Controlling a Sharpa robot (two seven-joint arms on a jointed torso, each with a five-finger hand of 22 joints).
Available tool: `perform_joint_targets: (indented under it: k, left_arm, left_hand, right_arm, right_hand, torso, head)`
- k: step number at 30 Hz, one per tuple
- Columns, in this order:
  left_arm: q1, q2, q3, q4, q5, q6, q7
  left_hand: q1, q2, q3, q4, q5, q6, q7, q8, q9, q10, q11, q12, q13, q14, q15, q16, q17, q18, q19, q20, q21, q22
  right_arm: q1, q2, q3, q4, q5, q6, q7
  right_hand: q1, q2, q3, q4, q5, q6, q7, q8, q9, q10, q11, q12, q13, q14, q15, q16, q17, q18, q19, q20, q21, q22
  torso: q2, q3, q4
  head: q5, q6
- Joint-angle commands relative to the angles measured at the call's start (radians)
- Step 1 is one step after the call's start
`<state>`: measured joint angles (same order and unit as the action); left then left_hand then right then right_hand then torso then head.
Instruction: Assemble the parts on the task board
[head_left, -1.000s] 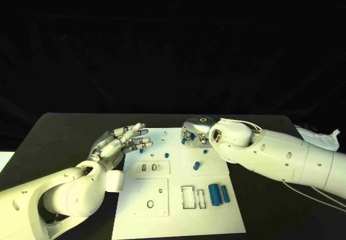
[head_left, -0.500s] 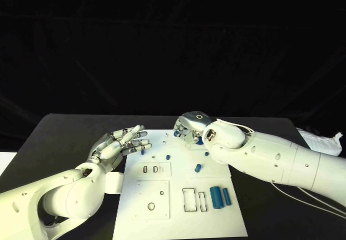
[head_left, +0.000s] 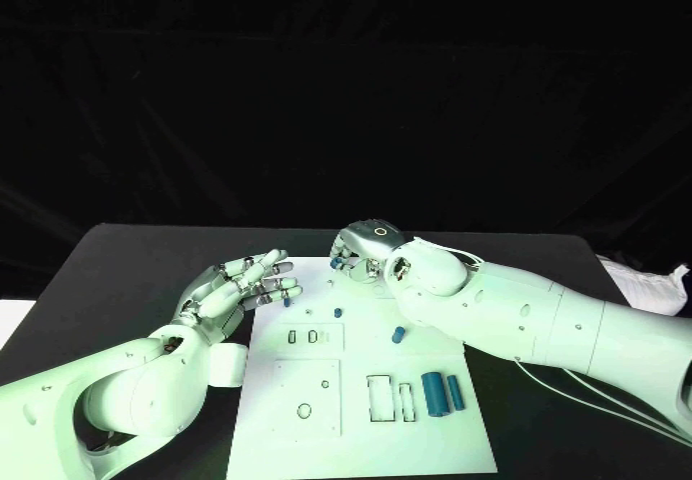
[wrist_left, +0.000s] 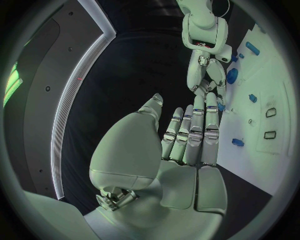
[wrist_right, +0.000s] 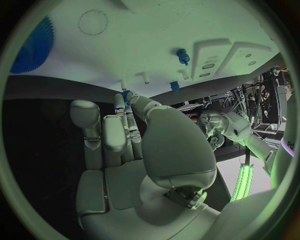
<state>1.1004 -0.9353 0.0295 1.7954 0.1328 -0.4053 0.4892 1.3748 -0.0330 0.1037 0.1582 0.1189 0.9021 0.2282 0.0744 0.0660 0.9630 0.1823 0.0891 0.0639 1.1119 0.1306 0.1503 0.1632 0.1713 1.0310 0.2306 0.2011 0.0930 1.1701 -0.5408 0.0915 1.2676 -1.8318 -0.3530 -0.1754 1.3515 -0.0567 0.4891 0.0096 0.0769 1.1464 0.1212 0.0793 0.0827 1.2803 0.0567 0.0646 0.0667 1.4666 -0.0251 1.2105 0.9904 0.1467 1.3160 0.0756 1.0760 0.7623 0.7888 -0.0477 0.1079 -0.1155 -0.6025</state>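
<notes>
Left hand (wrist_left: 181, 150) fingers (wrist_left: 195, 125) extended, empty, beside task board (wrist_left: 275, 135).

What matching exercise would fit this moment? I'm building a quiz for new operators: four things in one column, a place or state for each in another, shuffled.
Things:
1. left hand
2. right hand
3. two long blue cylinders
4. task board

Places and states:
A. lying side by side near the board's near right corner
B. fingers pinch a small blue part over the board's far end
C. fingers spread, holding nothing, at the board's left edge
D. white, in the middle of the black table

Pairs: 1-C, 2-B, 3-A, 4-D
</notes>
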Motion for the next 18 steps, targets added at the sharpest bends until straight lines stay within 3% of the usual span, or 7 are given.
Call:
perform_joint_targets:
  k: [1, 18]
  left_arm:
    - [0.002, 0.002, 0.001, 0.001, 0.001, 0.015, 0.003]
    - [0.002, 0.002, 0.001, 0.000, 0.001, 0.016, 0.002]
  left_hand:
    - [0.002, 0.011, 0.001, -0.005, -0.004, 0.008, 0.006, -0.004, -0.001, 0.006, 0.002, -0.004, 0.000, -0.009, -0.002, -0.002, 0.002, 0.008, 0.009, 0.000, -0.005, -0.001]
    - [0.002, 0.011, 0.000, -0.006, -0.004, 0.008, 0.006, -0.004, -0.001, 0.006, 0.002, -0.005, 0.000, -0.010, -0.001, -0.003, 0.002, 0.008, 0.008, 0.001, -0.006, -0.001]
  right_arm:
    - [-0.001, 0.007, 0.000, -0.009, -0.020, 0.021, -0.014]
    - [-0.002, 0.008, -0.001, -0.015, -0.069, 0.057, -0.069]
  right_hand:
    - [-0.009, -0.002, 0.007, 0.003, -0.006, 0.000, 0.004, -0.002, 0.016, -0.004, 0.001, -0.004, 0.000, 0.030, 0.000, 0.004, 0.001, -0.011, -0.004, 0.002, 0.006, 0.001]
    - [-0.013, -0.004, 0.008, 0.005, -0.010, -0.001, 0.005, -0.004, 0.017, -0.005, 0.002, -0.003, 0.000, 0.031, 0.000, 0.011, 0.011, -0.011, -0.005, 0.003, 0.011, 0.006]
  torso:
    - [0.002, -0.0012, 0.0009]
    - [0.004, -0.0013, 0.0035]
  head:
    - [0.001, -0.001]
    - [-0.004, -0.007]
